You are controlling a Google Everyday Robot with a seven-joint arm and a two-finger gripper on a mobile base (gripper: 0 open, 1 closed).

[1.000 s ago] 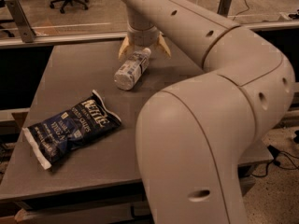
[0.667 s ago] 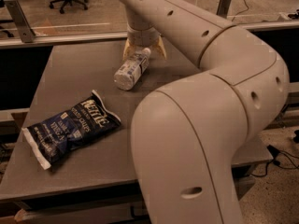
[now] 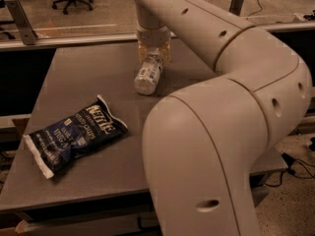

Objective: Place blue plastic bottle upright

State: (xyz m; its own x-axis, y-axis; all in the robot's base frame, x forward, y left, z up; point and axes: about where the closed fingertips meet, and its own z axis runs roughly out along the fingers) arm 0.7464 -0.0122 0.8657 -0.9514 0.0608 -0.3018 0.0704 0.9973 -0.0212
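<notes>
Blue plastic bottle (image 3: pixel 148 76) is lying flat, looking light and crushable; tool (image 3: pixel 154 53) is sitting over its stiffer far end, grip state unclear.

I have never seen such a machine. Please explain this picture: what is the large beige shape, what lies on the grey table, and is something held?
The large beige shape is a robot arm; its thick elbow fills the right side. The picture is from a camera that looks down over the arm onto a grey table; where it is mounted is not known. The arm ends in a gripper, its hand, which is down at the far end of the blue plastic bottle. The bottle lies on its side, not upright. Whether the gripper holds it, I cannot tell. On the left, nearer the camera, a dark blue chip bag lies flat, apart from the bottle.
</notes>
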